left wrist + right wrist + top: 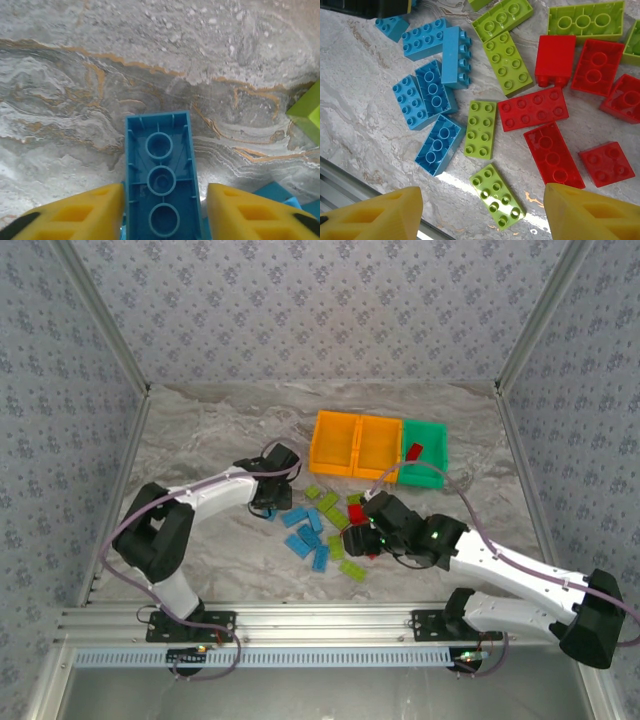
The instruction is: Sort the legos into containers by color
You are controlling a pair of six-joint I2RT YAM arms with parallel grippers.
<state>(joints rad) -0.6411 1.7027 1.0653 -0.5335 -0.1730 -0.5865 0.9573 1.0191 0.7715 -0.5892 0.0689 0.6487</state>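
Marbled table (200, 430), patterned walls (320, 300); left fingers (75, 215) closing around blue lego (160, 175); right fingers (590, 215) wide.

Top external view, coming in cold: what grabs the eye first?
A scatter of blue, lime and red legos lies mid-table between the arms. Behind it stand two orange bins and a green bin, with one red lego in the green one. The left claw brackets an upturned blue lego.

I'm seeing bare table (150, 60) running ahead of my left fingers (75, 215); blue brick (160, 175) filling gap between them. Lime brick (497, 196) lying between my right fingers (590, 215), red bricks (552, 155) crowding beyond.
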